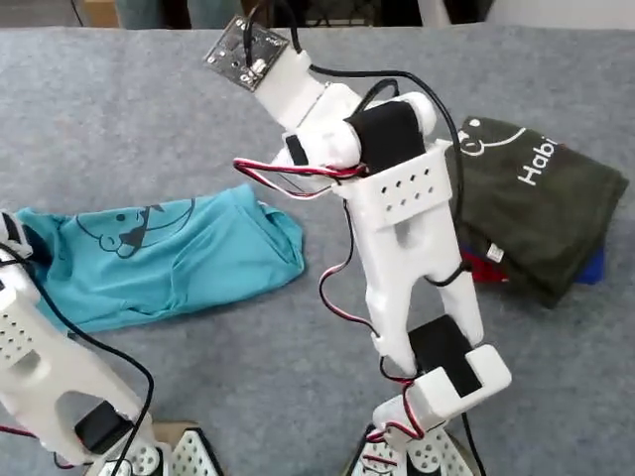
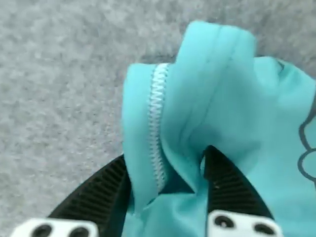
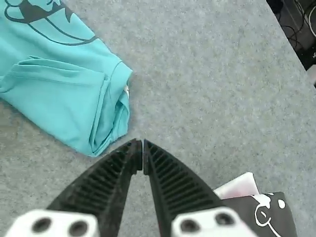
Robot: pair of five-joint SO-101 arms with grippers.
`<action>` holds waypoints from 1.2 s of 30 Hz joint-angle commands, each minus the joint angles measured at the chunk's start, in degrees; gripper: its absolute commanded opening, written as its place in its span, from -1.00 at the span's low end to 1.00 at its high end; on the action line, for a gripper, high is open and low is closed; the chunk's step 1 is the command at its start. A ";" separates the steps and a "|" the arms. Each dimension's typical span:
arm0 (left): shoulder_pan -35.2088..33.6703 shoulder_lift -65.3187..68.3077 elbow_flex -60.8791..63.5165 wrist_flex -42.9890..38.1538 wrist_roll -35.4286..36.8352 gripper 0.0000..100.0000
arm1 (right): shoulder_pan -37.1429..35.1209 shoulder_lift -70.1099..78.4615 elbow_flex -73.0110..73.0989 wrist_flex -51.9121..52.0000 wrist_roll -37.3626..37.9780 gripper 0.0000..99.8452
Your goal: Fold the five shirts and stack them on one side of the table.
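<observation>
A teal shirt with a dark line drawing lies partly folded on the grey table, left of centre. My left gripper is at the shirt's left end, open around a bunched fold of the teal shirt with a white zigzag seam. My right gripper hangs shut and holding nothing above bare table, just beyond the other end of the teal shirt. A folded dark green shirt tops a stack at the right side of the table.
Red and blue cloth edges show under the dark green shirt. The right arm's white body stands raised over the middle of the table, between the teal shirt and the stack. A corner of the dark shirt lies near the right gripper.
</observation>
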 commanded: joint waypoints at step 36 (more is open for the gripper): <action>-6.99 17.05 -41.98 16.09 -3.34 -0.94 | -0.44 -2.51 2.59 0.44 -0.09 -0.97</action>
